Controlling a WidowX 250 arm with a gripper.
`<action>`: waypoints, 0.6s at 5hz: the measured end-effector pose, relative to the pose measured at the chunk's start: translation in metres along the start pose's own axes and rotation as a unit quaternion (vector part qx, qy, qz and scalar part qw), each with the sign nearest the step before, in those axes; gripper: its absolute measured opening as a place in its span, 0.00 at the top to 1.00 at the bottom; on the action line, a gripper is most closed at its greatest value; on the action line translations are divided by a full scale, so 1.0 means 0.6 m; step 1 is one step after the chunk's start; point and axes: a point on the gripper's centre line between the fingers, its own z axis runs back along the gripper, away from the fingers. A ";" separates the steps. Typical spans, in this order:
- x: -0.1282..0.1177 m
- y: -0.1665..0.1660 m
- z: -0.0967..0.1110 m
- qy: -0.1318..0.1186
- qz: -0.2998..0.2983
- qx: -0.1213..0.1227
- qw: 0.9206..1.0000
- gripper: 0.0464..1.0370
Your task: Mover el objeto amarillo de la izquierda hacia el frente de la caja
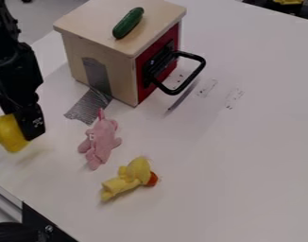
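Note:
My black gripper (27,127) hangs at the left edge of the view, shut on a yellow object (9,133) with a green stem-like end. The object appears held a little above the white table; a faint shadow lies below it. Part of the yellow object is hidden behind the gripper. The wooden box (101,54) stands at the upper left to centre, right of the gripper, with a red front (174,38) and a black handle (195,74) facing right.
A green cucumber (128,23) lies on top of the box. Grey tape (90,106) runs from the box onto the table (245,160). A pink plush toy (101,140) and a yellow duck-like plush toy (129,178) lie in front of it.

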 end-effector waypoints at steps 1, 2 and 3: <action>0.047 -0.064 0.043 -0.017 0.052 -0.010 0.998 0.28; 0.106 -0.122 0.075 -0.033 0.073 -0.027 0.996 0.27; 0.174 -0.188 0.103 -0.055 0.100 -0.023 0.993 0.28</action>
